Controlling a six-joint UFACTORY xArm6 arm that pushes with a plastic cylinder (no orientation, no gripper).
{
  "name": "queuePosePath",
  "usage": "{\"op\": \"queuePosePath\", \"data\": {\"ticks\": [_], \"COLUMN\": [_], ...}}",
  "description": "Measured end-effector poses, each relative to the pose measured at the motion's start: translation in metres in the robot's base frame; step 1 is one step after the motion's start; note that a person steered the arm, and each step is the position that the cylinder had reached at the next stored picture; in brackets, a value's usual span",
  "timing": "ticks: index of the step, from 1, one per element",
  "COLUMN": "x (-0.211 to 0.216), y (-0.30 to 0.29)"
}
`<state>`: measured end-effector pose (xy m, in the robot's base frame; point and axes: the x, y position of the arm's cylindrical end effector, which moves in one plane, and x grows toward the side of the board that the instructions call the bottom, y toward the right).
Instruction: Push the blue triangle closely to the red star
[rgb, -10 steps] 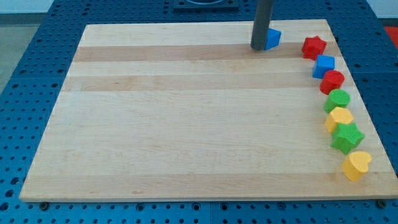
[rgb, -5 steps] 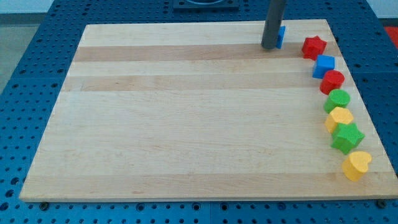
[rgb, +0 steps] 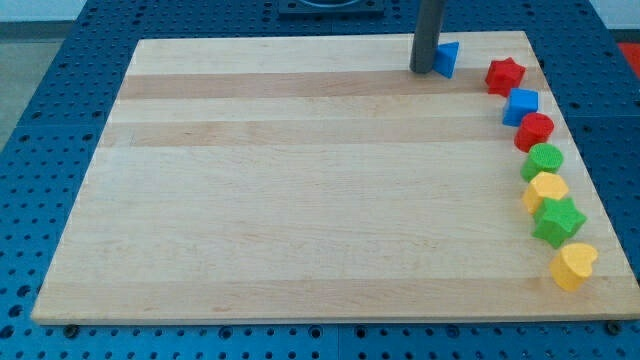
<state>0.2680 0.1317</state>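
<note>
The blue triangle (rgb: 447, 58) lies near the board's top edge, right of centre. The red star (rgb: 505, 75) lies to its right and slightly lower, with a gap between them. My tip (rgb: 423, 70) stands on the board at the triangle's left side, touching or nearly touching it. The dark rod rises out of the view's top.
Down the right edge of the wooden board (rgb: 300, 180) runs a line of blocks below the red star: a blue cube (rgb: 521, 104), a red block (rgb: 535, 130), a green block (rgb: 543, 160), a yellow block (rgb: 546, 190), a green star (rgb: 557, 221) and a yellow heart (rgb: 573, 265).
The triangle has shifted a little right, toward the red star. My tip went right with it, then drew back slightly left, uncovering more of the triangle.
</note>
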Motion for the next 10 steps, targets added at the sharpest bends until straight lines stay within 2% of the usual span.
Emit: {"op": "queuePosePath", "data": {"ticks": [10], "x": [-0.020], "y": [0.063]}}
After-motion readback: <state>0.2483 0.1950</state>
